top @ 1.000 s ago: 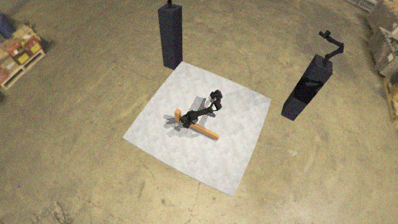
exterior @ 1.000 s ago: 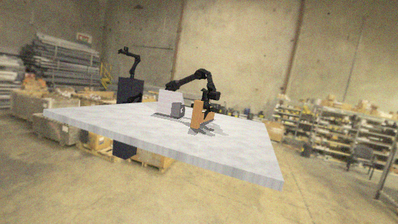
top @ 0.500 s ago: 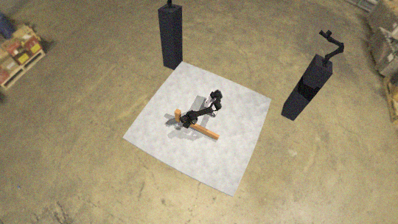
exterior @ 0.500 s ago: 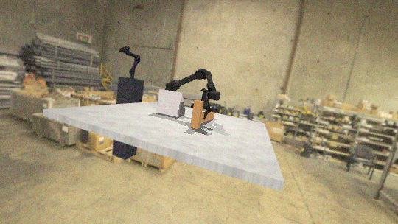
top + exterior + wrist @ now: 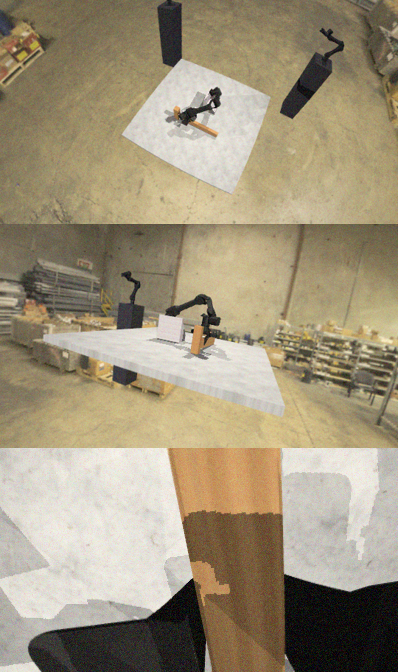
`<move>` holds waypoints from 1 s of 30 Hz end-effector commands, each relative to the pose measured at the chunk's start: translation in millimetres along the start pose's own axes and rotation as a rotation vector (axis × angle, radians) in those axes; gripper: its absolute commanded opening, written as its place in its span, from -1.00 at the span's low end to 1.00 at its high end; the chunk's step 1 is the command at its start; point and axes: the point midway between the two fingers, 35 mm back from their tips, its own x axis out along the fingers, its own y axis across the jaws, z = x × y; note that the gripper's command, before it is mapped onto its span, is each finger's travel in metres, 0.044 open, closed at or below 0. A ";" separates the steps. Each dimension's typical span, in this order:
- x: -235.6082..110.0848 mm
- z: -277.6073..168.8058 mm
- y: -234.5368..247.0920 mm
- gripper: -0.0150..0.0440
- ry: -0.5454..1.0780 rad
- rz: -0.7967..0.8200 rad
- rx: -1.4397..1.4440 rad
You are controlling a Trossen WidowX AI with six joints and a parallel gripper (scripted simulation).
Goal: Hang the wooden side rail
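The upright wooden headboard post point(image 5: 177, 112) point(image 5: 197, 340) stands near the middle of the white table point(image 5: 221, 162) point(image 5: 236, 379). The wooden side rail point(image 5: 205, 129) point(image 5: 210, 342) point(image 5: 232, 543) runs from beside the post out to the right, and its far end lies on the table. My gripper point(image 5: 186, 116) point(image 5: 206, 331) point(image 5: 226, 576) is shut on the rail close to the post end. In the wrist view the dark fingers sit on both sides of the rail. The steel hooks, the slot and the pins are hidden.
A white block point(image 5: 170, 328) stands on the table behind the post by the arm's base. Two dark pillars point(image 5: 169, 33) point(image 5: 307, 86) stand off the table's far corners, one carrying a small arm point(image 5: 333, 44). Pallets and shelves lie far away.
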 end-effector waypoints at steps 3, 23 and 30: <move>-3.4 -3.3 -1.0 -0.49 0.002 -0.007 0.004; -2.8 -5.4 -0.3 -0.49 0.002 -0.007 0.004; -3.1 -6.0 -0.9 -0.49 0.002 -0.007 0.004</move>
